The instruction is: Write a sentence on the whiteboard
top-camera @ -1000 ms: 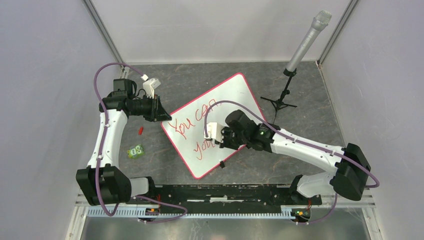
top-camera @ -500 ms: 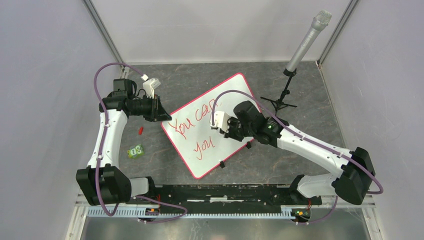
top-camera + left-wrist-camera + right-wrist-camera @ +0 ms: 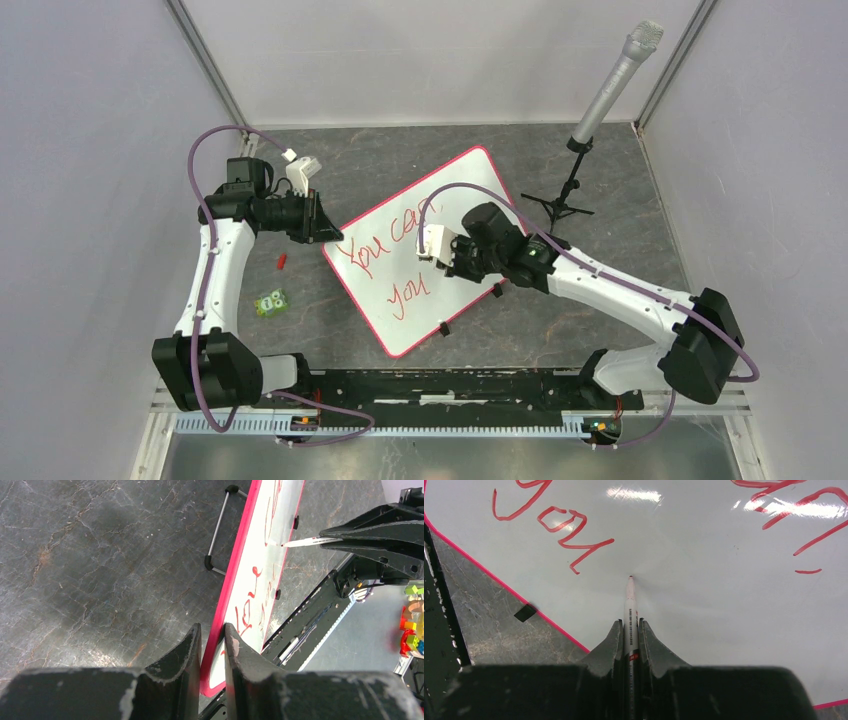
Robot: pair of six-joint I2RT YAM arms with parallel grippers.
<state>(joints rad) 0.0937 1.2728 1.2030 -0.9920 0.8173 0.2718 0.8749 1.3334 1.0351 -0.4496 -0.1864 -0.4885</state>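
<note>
While our left claw (image 3: 212,630) pinches the pink frame at the corner of the whiteboard (image 3: 470,185) nearest the table's (image 3: 400,150) left edge, the board lying askew mid-table, our right claw (image 3: 630,626) clamps a red marker (image 3: 630,605), its tip touching the white surface just beside the second line. We read the sentence (image 3: 385,250) as "You can," above "you". A microphone (image 3: 612,80) stands near the far right corner.

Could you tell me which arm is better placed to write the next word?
Right: the right gripper holds the marker, tip at the whiteboard; the left gripper clamps its edge.
</note>
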